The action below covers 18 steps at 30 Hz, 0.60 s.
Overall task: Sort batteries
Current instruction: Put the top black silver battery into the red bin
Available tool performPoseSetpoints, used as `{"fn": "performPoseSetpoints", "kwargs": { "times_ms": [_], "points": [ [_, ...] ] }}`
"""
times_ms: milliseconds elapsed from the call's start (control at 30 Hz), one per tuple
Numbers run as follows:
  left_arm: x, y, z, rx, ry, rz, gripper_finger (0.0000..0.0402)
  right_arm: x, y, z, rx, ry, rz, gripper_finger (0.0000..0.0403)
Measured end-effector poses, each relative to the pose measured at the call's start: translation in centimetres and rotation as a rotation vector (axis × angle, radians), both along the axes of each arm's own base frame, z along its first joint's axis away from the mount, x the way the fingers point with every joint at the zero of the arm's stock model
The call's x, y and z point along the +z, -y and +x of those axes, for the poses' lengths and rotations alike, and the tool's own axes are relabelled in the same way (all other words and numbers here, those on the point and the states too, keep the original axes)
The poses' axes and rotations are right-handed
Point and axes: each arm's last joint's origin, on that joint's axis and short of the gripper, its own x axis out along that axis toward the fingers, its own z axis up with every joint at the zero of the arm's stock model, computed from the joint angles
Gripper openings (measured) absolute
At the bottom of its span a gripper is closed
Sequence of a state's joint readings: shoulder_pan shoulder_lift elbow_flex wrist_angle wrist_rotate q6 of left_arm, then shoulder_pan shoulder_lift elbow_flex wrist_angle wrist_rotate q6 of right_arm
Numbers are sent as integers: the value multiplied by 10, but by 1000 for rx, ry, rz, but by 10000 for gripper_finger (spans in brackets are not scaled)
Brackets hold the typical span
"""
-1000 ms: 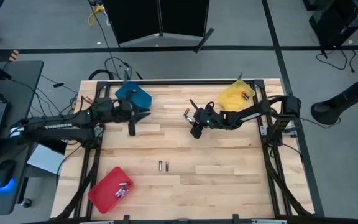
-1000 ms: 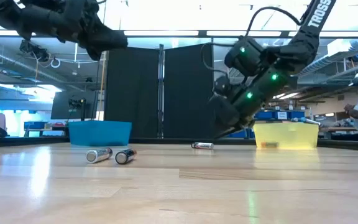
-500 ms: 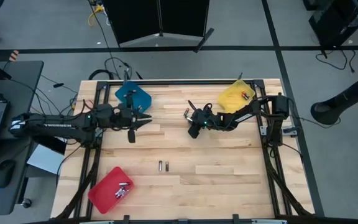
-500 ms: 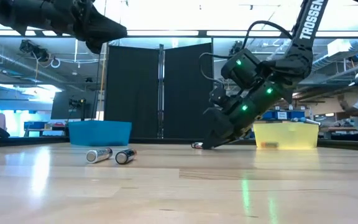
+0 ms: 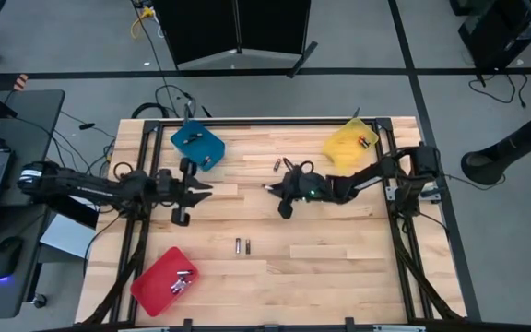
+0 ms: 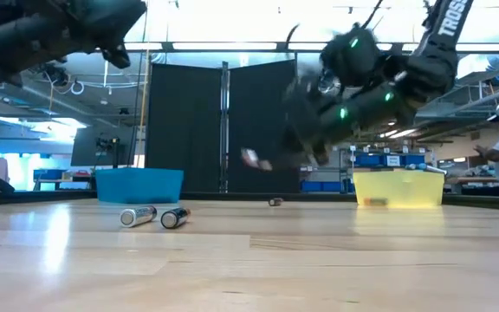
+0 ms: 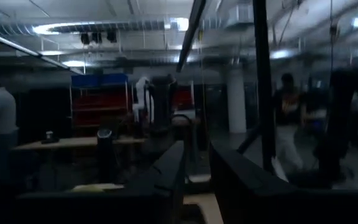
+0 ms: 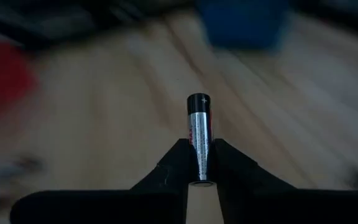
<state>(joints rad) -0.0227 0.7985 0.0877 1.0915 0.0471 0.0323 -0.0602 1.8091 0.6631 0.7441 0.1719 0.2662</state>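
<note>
- Held battery [image 8: 200, 134]: a slim silvery cell with a dark cap, clamped near its lower end between the two dark fingertips [image 8: 174, 163] of the right gripper [image 5: 273, 187]. The fingers stand nearly shut, parted only by the cell's width. Most of the cell juts out past the tips, so judge the grip as short; carry it level and without jerks.
- Right gripper position: above the table's middle, lifted clear of the wood in the low view. No tray is under it.
- Step in hand, as judged: carry the held cell to the tray for its size. Which tray that is cannot be told from these views; compare the cell against those already sorted.
- Loose pair [image 5: 241, 246]: two batteries lie side by side on the table, nearer the front edge. Keep the carry path high enough to pass over them.
- Another small battery [image 5: 277, 165] lies on the wood just behind the right gripper.
- Left gripper [image 5: 206, 188]: waiting over the left side of the table; its fingers stand slightly apart and hold nothing.
- Trays: red tray [image 5: 147, 284] at the front left with cells inside, blue tray [image 5: 212, 149] at the back left, yellow tray [image 5: 343, 145] at the back right with two cells visible.
- Release low inside the chosen tray, so the cell cannot bounce out.
</note>
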Motion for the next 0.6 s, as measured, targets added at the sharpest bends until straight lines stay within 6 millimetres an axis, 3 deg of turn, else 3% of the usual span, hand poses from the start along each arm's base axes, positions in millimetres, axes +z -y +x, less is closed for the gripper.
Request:
{"fn": "performPoseSetpoints", "kwargs": {
  "times_ms": [300,600],
  "points": [
    [1,0,3,-48,-1,-100,82,44,-47,8,200,453,-113,61],
    [12,2,37,-61,-60,-65,131,62,-64,7,260,604,-200,61]
  ]
}}
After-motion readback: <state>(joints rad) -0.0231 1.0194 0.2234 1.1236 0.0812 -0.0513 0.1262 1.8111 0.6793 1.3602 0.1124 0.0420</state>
